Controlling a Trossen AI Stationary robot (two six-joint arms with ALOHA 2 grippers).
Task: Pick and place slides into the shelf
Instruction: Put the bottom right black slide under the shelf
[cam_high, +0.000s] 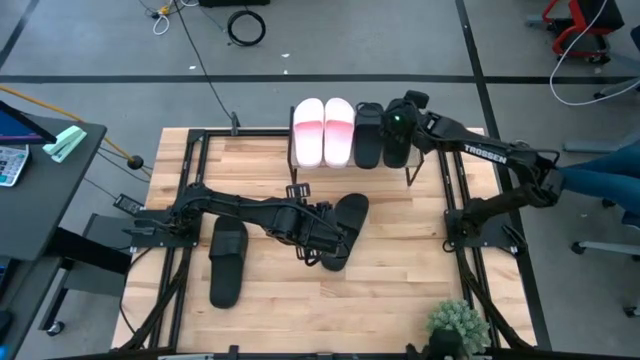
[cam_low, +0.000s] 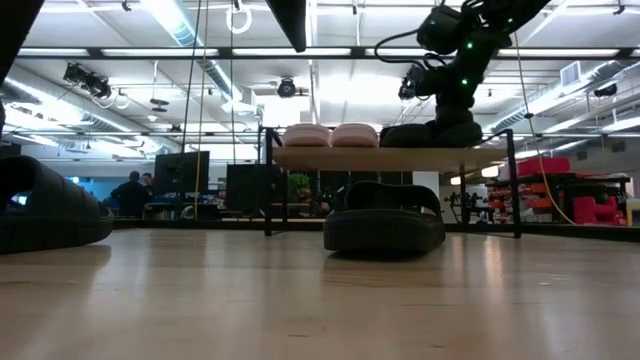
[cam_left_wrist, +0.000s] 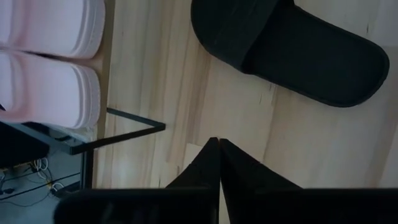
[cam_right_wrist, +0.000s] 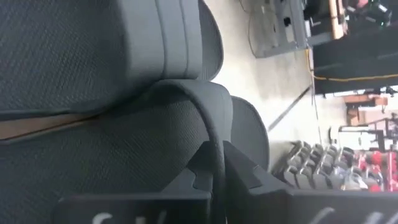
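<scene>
Slides on the shelf: two light pink slides (cam_high: 323, 131) lie side by side on the top board, with two black slides just beside them toward the right arm, first the inner black slide (cam_high: 368, 134), then the outer black slide (cam_high: 396, 140).
Shelf: the shelf (cam_high: 297, 178) stands at the far middle of the table, a thin black frame with a light wooden board; in the low view its board (cam_low: 390, 158) carries the pink pair (cam_low: 331, 135) and the black pair.
Slides on the table: one black slide (cam_high: 343, 230) lies tilted near the table's middle, in front of the shelf; another black slide (cam_high: 227, 262) lies lengthwise on the left side, well apart from the shelf.
Right gripper: the right gripper (cam_high: 400, 128) is over the outer black slide on the shelf; in the right wrist view its fingers (cam_right_wrist: 239, 168) are closed on that slide's strap (cam_right_wrist: 208, 115).
Left gripper: the left gripper (cam_high: 322, 232) hovers high over the table, just beside the tilted black slide; in the left wrist view its fingertips (cam_left_wrist: 219, 146) are pressed together and hold nothing, with that slide (cam_left_wrist: 292, 46) lying apart from them.
Table: light wooden tabletop (cam_high: 400, 270) with black rails along both sides.
Around: a small green plant (cam_high: 457, 322) sits at the near right corner.
</scene>
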